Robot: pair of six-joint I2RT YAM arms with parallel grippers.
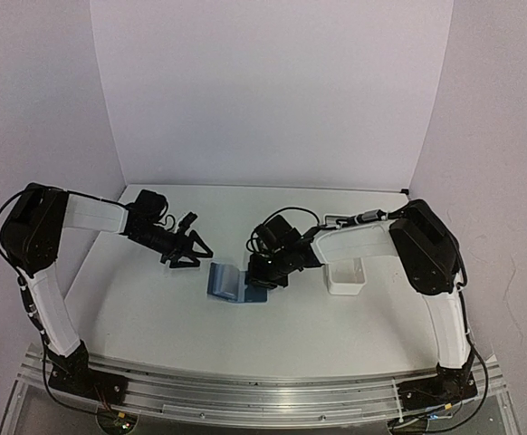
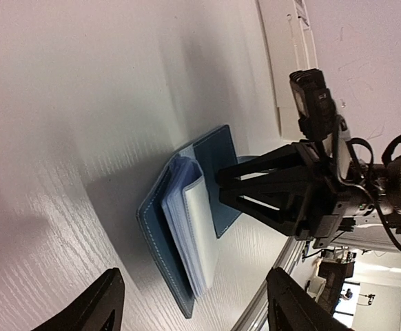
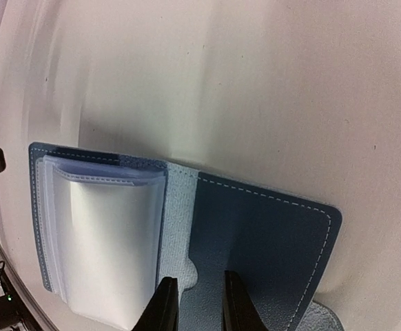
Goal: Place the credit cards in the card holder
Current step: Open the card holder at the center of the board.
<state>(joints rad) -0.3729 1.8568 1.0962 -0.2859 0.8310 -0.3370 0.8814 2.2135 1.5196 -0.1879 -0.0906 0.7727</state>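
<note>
on the table, dark-blue open card holder, white stitching

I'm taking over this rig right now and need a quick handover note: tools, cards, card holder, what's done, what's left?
The left tool is open and empty, hovering just left of the card holder.
The right tool is shut on the card holder's dark-blue cover, holding it open.
No loose credit cards are in view. I cannot tell whether the clear sleeves hold any, and the inside of the white tray looks empty.
Done: holder opened.
Left: locate any remaining cards and slot them in.
</note>
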